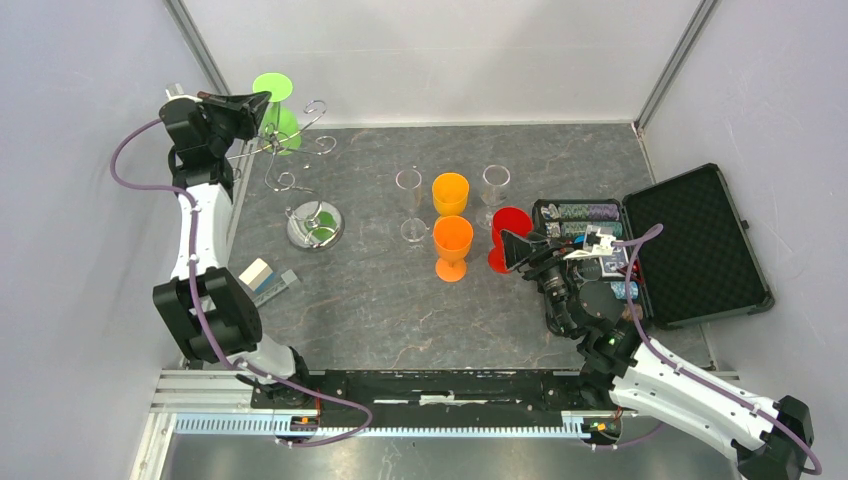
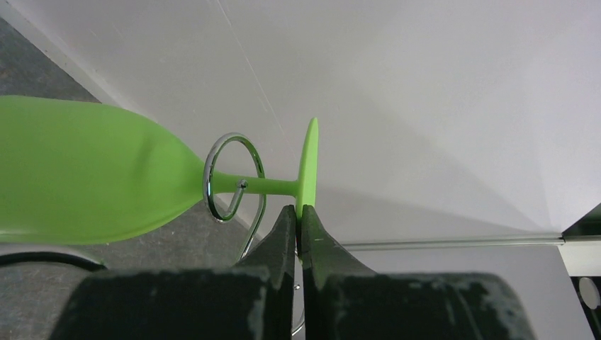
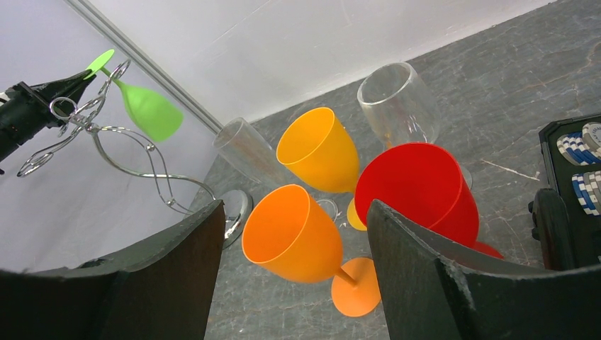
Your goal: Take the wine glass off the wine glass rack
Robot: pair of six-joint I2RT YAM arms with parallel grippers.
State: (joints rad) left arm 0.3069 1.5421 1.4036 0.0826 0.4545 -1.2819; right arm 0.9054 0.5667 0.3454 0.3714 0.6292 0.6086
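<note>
Wire curl of the wine glass rack point(image 1: 303, 232), shiny, rings the stem of the green wine glass point(image 2: 85, 177). Left hand point(image 2: 298, 223) pinches its flat foot; right hand point(image 3: 294, 212) gapes wide.

White walls point(image 1: 430, 50) enclose a grey marbled tabletop point(image 1: 380, 300).

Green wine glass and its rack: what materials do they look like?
Wine glass: probably plastic; opaque uniform lime green, smooth satin sheen, not see-through. Wine glass rack: metal wire, looks chromed or polished steel; mirror-bright loop and a base that reflects green.
</note>
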